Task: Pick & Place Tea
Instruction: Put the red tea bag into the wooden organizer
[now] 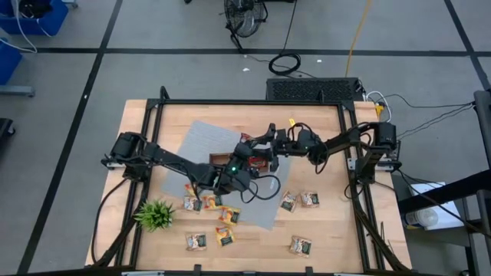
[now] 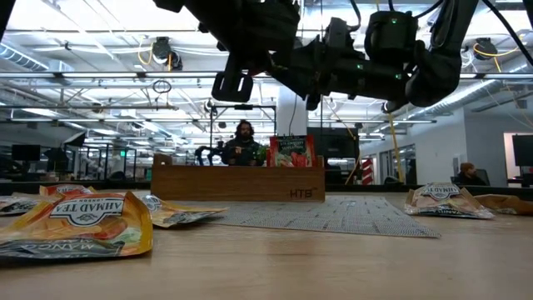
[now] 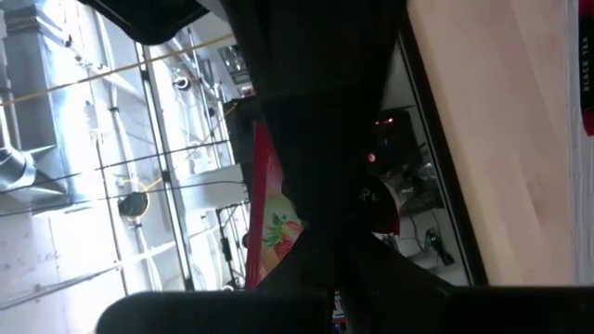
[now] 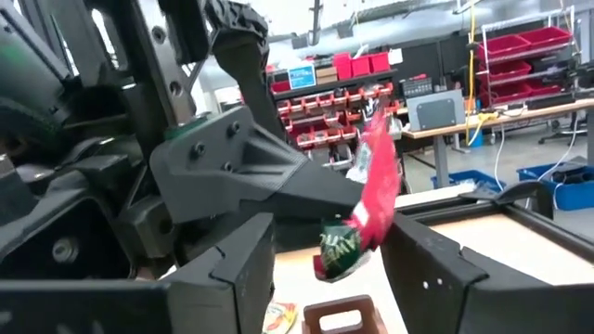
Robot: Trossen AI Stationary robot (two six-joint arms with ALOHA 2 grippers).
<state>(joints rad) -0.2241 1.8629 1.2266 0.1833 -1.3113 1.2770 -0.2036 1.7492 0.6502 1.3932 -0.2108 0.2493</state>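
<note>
My left gripper [image 1: 249, 157] is over the brown wooden tray [image 1: 265, 164] on the grey mat and is shut on a red tea sachet [image 4: 376, 186]. The sachet also shows in the left wrist view [image 3: 271, 218]. My right gripper [image 4: 329, 278] is open close by, at the tray's far side [image 1: 266, 142]. Its two fingers [image 4: 232, 269] stand apart, with the sachet's lower end showing between them, clear of both. Red sachets [image 2: 291, 152] stand in the tray [image 2: 237, 185]. Several more sachets [image 1: 229, 216] lie on the table at the near side. My left gripper pinches the red sachet between its two fingers, about the middle of its flat faces [image 4: 364, 206]. The fingers come roughly level from the table's left side. The sachet stands nearly upright, a little tilted, its green-printed lower end [image 4: 339, 252] hanging free above the tray.
A small green plant [image 1: 156, 215] stands near the front left corner. Loose sachets lie front left [image 1: 196, 241], front right [image 1: 300, 245] and right of the mat [image 1: 309, 199]. Dark frame rails run along the table's left and right sides [image 1: 354, 165]. People sit in the room behind [image 2: 243, 143].
</note>
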